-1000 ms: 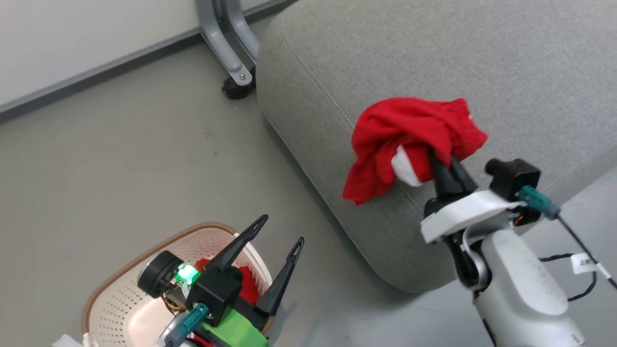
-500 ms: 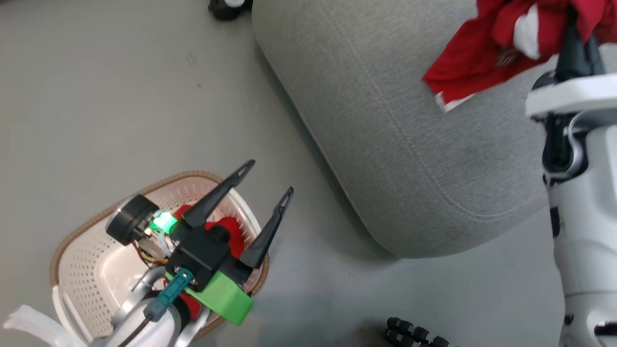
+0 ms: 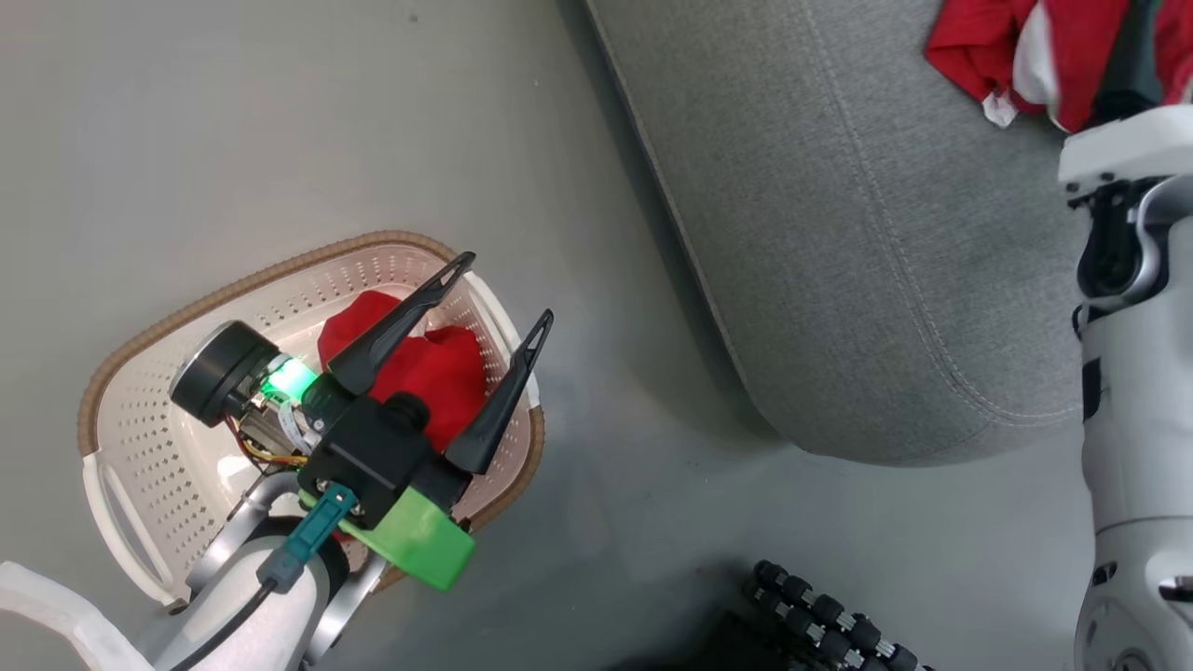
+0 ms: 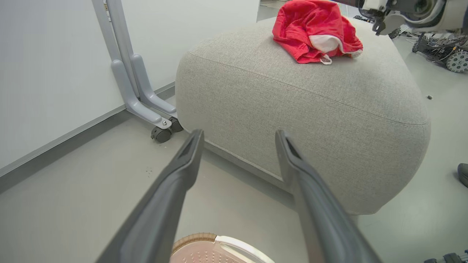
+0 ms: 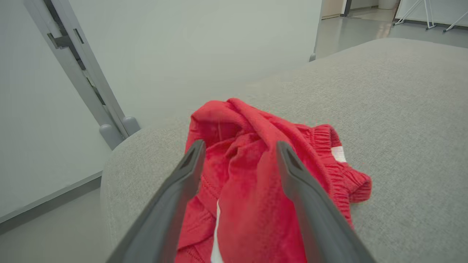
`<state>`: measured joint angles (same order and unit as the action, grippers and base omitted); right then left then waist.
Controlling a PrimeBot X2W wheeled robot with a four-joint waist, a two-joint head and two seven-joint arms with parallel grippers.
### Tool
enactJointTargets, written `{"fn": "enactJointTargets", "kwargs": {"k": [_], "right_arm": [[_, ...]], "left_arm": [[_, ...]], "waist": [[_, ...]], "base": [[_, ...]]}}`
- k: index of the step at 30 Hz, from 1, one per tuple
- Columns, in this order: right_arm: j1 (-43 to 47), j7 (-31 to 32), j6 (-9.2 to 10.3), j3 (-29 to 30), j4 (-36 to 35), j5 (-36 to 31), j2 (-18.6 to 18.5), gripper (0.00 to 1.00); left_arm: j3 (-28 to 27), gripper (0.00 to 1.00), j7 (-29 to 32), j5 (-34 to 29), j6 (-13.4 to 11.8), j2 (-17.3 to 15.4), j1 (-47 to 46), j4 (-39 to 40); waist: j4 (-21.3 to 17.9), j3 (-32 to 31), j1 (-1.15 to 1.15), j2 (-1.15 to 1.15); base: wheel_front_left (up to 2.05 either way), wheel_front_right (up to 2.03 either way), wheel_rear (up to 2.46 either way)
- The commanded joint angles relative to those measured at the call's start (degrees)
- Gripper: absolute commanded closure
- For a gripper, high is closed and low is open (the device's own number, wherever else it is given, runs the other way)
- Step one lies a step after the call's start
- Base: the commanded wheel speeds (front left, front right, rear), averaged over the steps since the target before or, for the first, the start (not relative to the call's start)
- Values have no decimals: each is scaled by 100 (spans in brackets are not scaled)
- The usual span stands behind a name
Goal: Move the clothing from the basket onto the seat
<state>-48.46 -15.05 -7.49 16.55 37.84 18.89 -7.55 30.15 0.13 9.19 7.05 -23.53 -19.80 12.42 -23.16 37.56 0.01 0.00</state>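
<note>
Left tool hangs released, spread wide above the basket. For this step I would lower it straight onto the middle of the red garment and clench on a thick fold, keeping clear of the perforated wall so nothing snags. That basket holds 1 red garment, bunched against the side nearest the seat. Over there the right tool is released too, spread over the red shorts, which lie crumpled on top of the seat.
</note>
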Motion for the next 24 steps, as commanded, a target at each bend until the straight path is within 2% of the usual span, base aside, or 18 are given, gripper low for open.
{"fn": "enactJointTargets", "kwargs": {"k": [1, 6, 13, 24], "right_arm": [[180, -19, 0, 26, -8, -61, 36, 0], [680, -18, 0, -19, -394, -260, 214, 0], [1603, -18, 0, -347, -1416, -532, 404, 0], [2902, -18, 0, -1052, -2741, -905, 453, 0]], "left_arm": [[8, 0, -26, -32, -18, -34, -109, -19], [18, 0, -109, 26, -78, 23, -23, -104], [-26, 0, -420, 115, -262, 205, 72, -329], [-102, 0, -1097, 263, -655, 653, 210, -998]], "waist": [[53, 52, -1, 0], [28, -101, -1, 0], [171, -534, -1, 0], [846, -1341, -1, 0]], "base": [[0, 0, 0], [0, 0, 0], [0, 0, 0], [0, 0, 0]]}}
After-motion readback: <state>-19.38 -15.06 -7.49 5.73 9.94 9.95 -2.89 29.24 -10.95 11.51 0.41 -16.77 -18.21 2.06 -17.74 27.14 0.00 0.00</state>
